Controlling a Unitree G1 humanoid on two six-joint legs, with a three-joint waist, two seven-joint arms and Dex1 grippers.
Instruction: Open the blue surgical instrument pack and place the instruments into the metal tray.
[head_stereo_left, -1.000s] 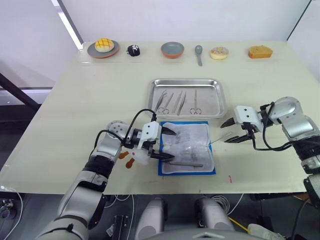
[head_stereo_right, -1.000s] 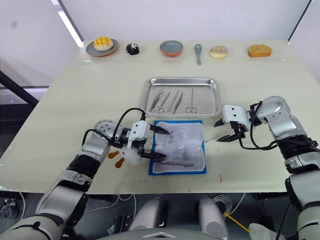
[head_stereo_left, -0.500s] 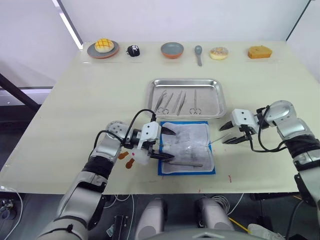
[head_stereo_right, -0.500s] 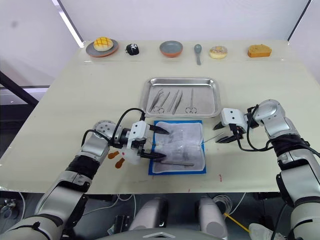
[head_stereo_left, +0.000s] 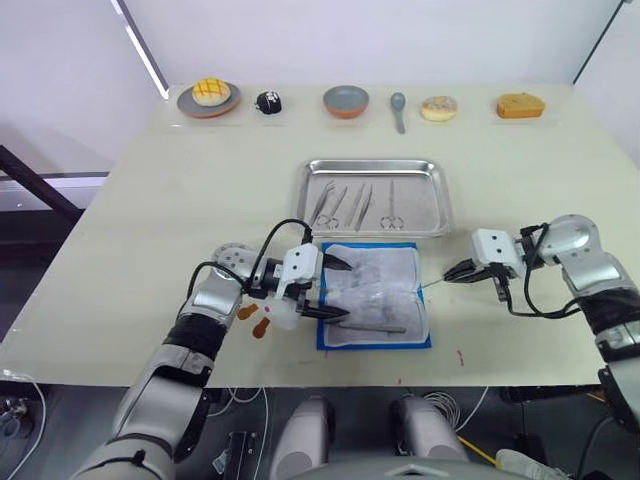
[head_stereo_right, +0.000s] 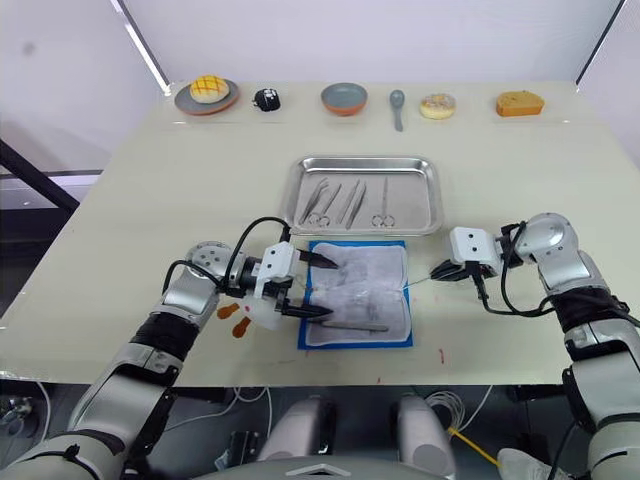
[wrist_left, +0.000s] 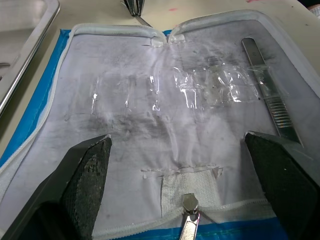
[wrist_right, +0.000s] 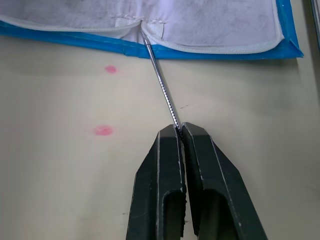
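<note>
The blue surgical instrument pack (head_stereo_left: 372, 295) lies open near the table's front edge, whitish lining up. One silvery instrument (wrist_left: 270, 95) lies in its near half. My left gripper (head_stereo_left: 330, 290) hovers open over the pack's left edge, one finger (wrist_left: 90, 170) on each side of the lining. A thin silvery instrument (wrist_right: 160, 82) sticks out of the pack's right edge. My right gripper (wrist_right: 179, 131) is shut on its outer end, just above the table. The metal tray (head_stereo_left: 372, 162) stands behind the pack and holds several instruments (head_stereo_left: 350, 203).
Along the far edge stand a plate with a yellow bun (head_stereo_left: 208, 96), a small black object (head_stereo_left: 266, 100), a grey bowl (head_stereo_left: 345, 100), a grey spoon (head_stereo_left: 398, 108), a doughnut (head_stereo_left: 438, 107) and a cake slice (head_stereo_left: 520, 104). Pink marks (wrist_right: 104, 130) dot the table by the right gripper.
My right gripper has gone from open to shut on the thin instrument at the pack's right edge. The left arm has not moved.
</note>
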